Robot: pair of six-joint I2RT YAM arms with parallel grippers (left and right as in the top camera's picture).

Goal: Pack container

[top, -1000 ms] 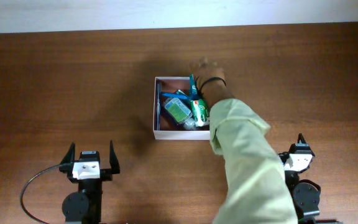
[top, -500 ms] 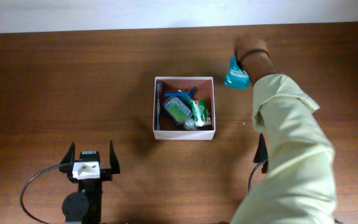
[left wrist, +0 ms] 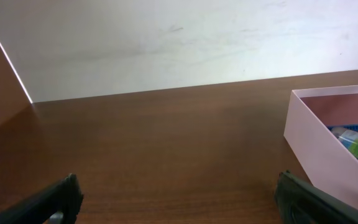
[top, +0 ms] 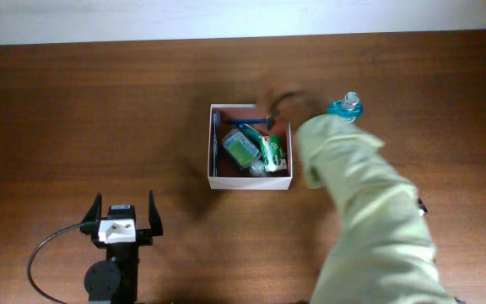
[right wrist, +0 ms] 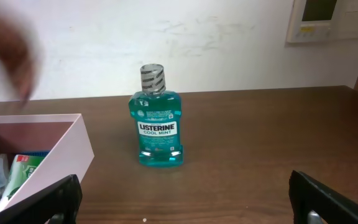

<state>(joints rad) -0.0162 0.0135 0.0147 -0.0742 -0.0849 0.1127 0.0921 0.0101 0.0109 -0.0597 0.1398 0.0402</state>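
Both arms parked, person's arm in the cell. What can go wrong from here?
1. The person's arm lies across the right side and hides the right gripper from overhead; any right-arm move could strike it.
2. The mouthwash bottle stands upright, tall and narrow, outside the container; a sideways nudge would likely topple it.
3. The container looks crowded, so the bottle may not sit inside flat.
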